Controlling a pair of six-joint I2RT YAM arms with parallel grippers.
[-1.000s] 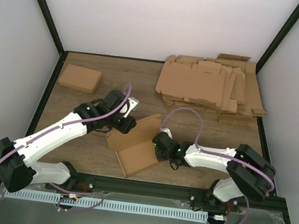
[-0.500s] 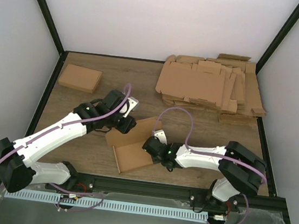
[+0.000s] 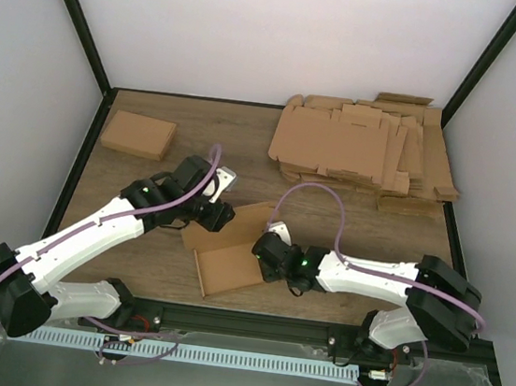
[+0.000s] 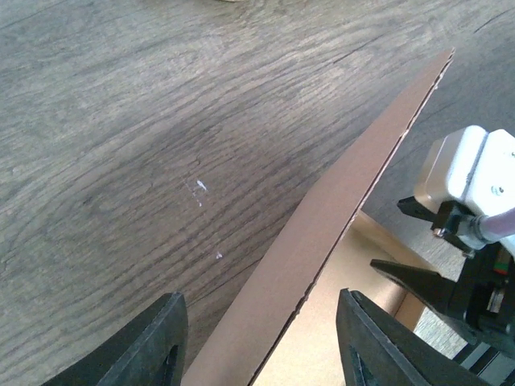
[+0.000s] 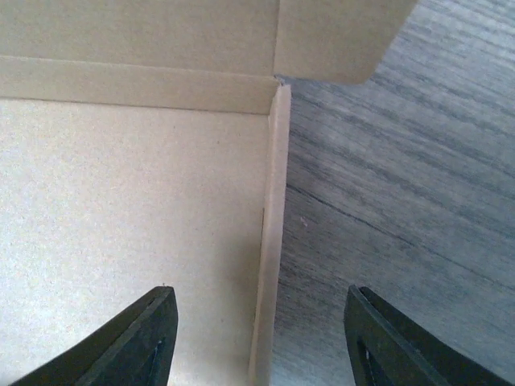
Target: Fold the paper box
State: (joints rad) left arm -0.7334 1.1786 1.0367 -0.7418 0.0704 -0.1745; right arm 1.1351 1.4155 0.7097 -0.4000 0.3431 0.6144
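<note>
On the wooden table (image 3: 245, 144), left gripper (image 4: 261, 297) and right gripper (image 5: 259, 291) both straddle walls of the paper box (image 3: 230, 267) with jaws apart, so each should close squarely before folding.

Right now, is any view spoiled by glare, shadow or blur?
Top view: even, soft light, no glare; box and table sharp. Left wrist view: wood grain crisp, left fingers dark and slightly soft. Right wrist view: cardboard looks grainy, right fingers near-black, wood grain a little blurred. Nothing spoiled.
</note>
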